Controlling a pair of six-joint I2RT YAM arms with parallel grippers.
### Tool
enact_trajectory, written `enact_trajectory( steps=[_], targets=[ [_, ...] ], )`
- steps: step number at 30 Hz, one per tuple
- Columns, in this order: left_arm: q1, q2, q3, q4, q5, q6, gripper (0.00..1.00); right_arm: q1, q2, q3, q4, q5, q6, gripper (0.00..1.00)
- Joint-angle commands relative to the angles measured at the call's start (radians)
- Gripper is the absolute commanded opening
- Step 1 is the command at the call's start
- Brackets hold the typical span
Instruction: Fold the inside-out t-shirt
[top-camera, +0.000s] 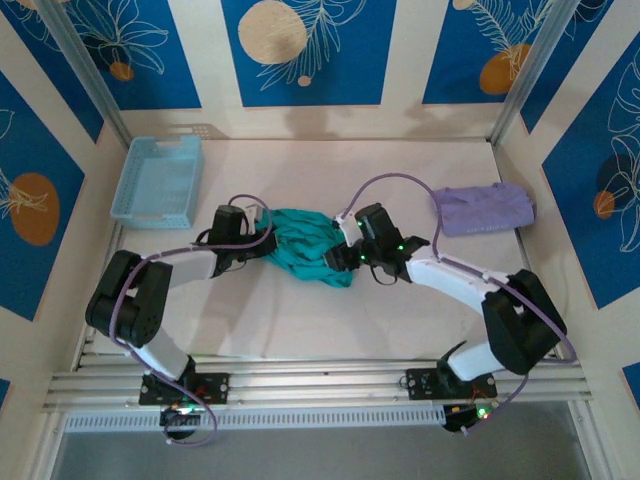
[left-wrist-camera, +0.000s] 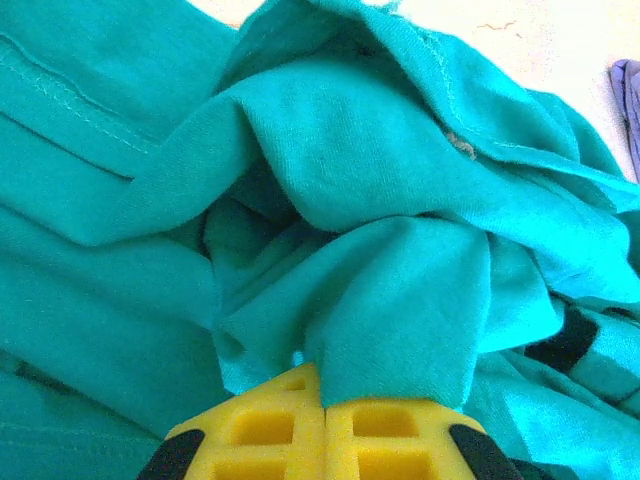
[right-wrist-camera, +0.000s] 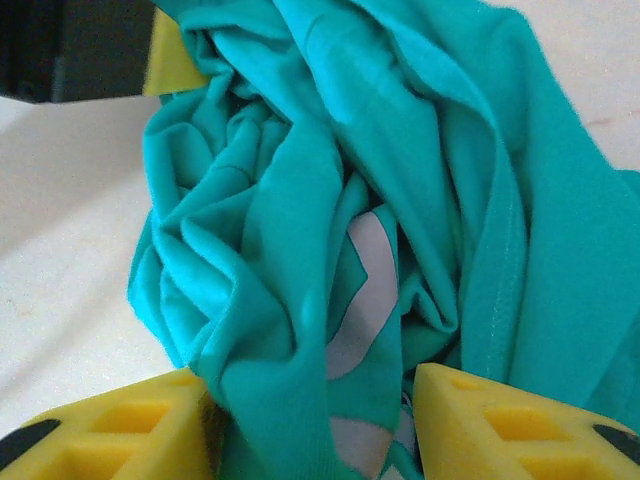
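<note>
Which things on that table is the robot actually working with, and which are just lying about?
In the job: teal t-shirt, pinched in the shut left jaws, right jaws open around it.
Lying about: light blue basket; folded lavender garment.

Teal t-shirt (top-camera: 305, 245) — crumpled heap, mid-table, pale print showing

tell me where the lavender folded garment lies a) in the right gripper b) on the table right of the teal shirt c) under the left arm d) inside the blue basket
B: the lavender folded garment lies on the table, right of the teal t-shirt and apart from it; the blue basket sits far left.
</note>
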Motion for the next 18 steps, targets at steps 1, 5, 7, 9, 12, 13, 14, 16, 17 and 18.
enact_trajectory(
  steps=[1, 5, 7, 9, 12, 13, 14, 16, 17, 18],
  targets=[
    [0.0, -0.025, -0.002, 0.008, 0.028, 0.022, 0.0, -0.001, 0.044, 0.038, -0.002, -0.026, -0.016, 0.44],
    [0.001, -0.043, 0.001, -0.047, -0.028, 0.042, 0.02, -0.003, -0.005, 0.029, 0.024, -0.045, -0.025, 0.1],
    [0.001, -0.074, -0.003, -0.103, -0.108, 0.069, 0.12, -0.013, -0.059, -0.003, 0.049, -0.071, -0.028, 0.02],
    [0.0, -0.118, -0.008, -0.14, -0.169, 0.112, 0.27, -0.03, -0.102, -0.036, 0.071, -0.114, -0.019, 0.0],
    [-0.021, -0.2, -0.009, -0.171, -0.233, 0.196, 0.44, -0.052, -0.132, -0.069, 0.094, -0.147, 0.005, 0.0],
    [-0.04, -0.225, -0.004, -0.181, -0.266, 0.233, 0.48, -0.054, -0.134, -0.074, 0.095, -0.148, 0.008, 0.0],
    [-0.061, -0.242, 0.004, -0.19, -0.296, 0.274, 0.51, -0.056, -0.135, -0.078, 0.096, -0.148, 0.01, 0.0],
    [-0.102, -0.247, 0.037, -0.212, -0.343, 0.352, 0.57, -0.057, -0.13, -0.082, 0.103, -0.15, 0.013, 0.0],
    [-0.121, -0.235, 0.066, -0.23, -0.345, 0.393, 0.59, -0.058, -0.129, -0.083, 0.107, -0.15, 0.014, 0.0],
    [-0.138, -0.219, 0.094, -0.251, -0.341, 0.419, 0.6, -0.059, -0.126, -0.082, 0.108, -0.15, 0.015, 0.0]
  ],
)
